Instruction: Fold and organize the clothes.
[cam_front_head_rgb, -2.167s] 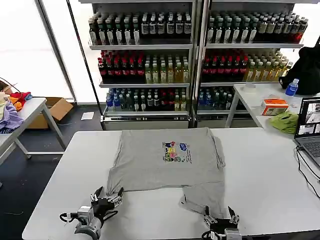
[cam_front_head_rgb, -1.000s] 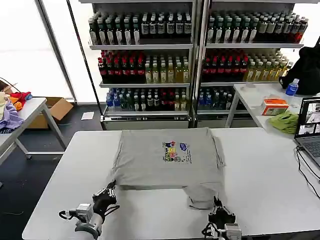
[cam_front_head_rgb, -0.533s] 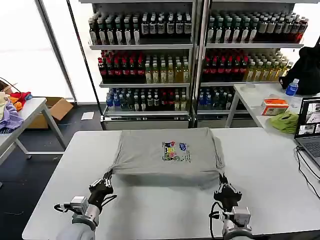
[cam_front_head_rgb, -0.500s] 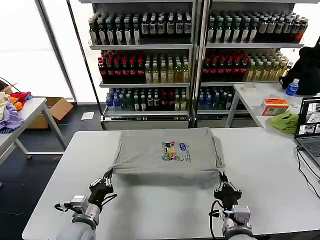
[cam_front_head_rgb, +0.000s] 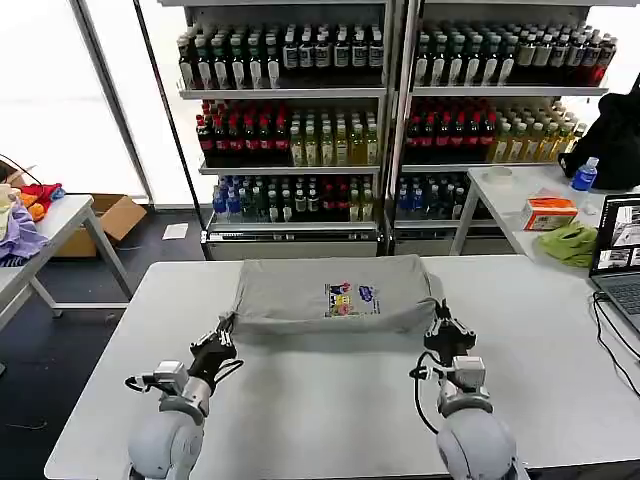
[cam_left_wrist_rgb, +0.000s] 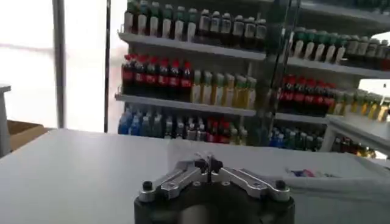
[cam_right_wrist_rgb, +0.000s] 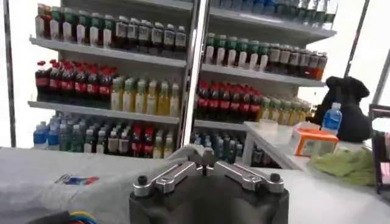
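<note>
Both grippers are pinching the near edge of a grey T-shirt (cam_front_head_rgb: 330, 295) and holding it lifted over a white table (cam_front_head_rgb: 540, 350), in front of shelves of bottled drinks (cam_front_head_rgb: 300, 140). Left gripper (cam_front_head_rgb: 226, 327) is gripping the shirt's near left corner, its fingers closed tight on the cloth; right gripper (cam_front_head_rgb: 439, 318) is doing the same at the near right corner. Between them the fabric is sagging slightly, doubled back so that its far edge is lying flat on the table while the small colourful print (cam_front_head_rgb: 351, 299) is facing up near the middle. In the left wrist view the left gripper (cam_left_wrist_rgb: 208, 163) is meeting at its tips on pale cloth. In the right wrist view the right gripper (cam_right_wrist_rgb: 201, 152) is also closed, grey fabric spreading beside it.
</note>
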